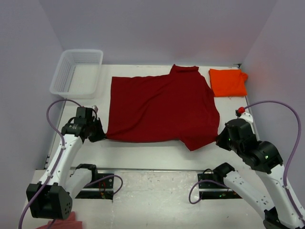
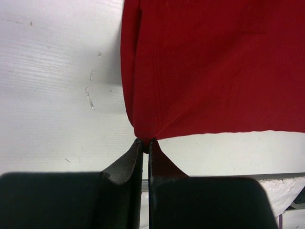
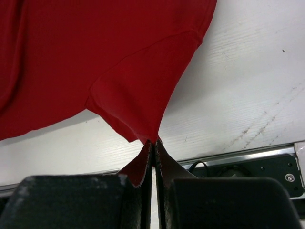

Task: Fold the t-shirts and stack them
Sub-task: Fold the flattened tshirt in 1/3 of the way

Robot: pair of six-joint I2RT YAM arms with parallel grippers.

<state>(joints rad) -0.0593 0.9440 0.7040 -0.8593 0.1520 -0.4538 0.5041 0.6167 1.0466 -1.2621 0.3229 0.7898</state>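
The dark crimson red t-shirt [image 1: 162,107] lies spread across the middle of the table. My left gripper [image 1: 98,135] is shut on the red t-shirt's near left corner [image 2: 145,131], the cloth pinched between its tips [image 2: 145,143]. On the other side, my right gripper [image 1: 220,140] is shut on the near right sleeve [image 3: 138,114], with cloth caught between its tips [image 3: 154,142]. The bright orange t-shirt [image 1: 228,81] sits as a small folded rectangle at the far right, untouched by either gripper.
A white plastic basket [image 1: 77,72] stands at the far left corner. A pale pink cloth scrap [image 1: 62,222] shows at the bottom left by the left arm's base. A metal rail [image 1: 152,170] runs along the table's near edge.
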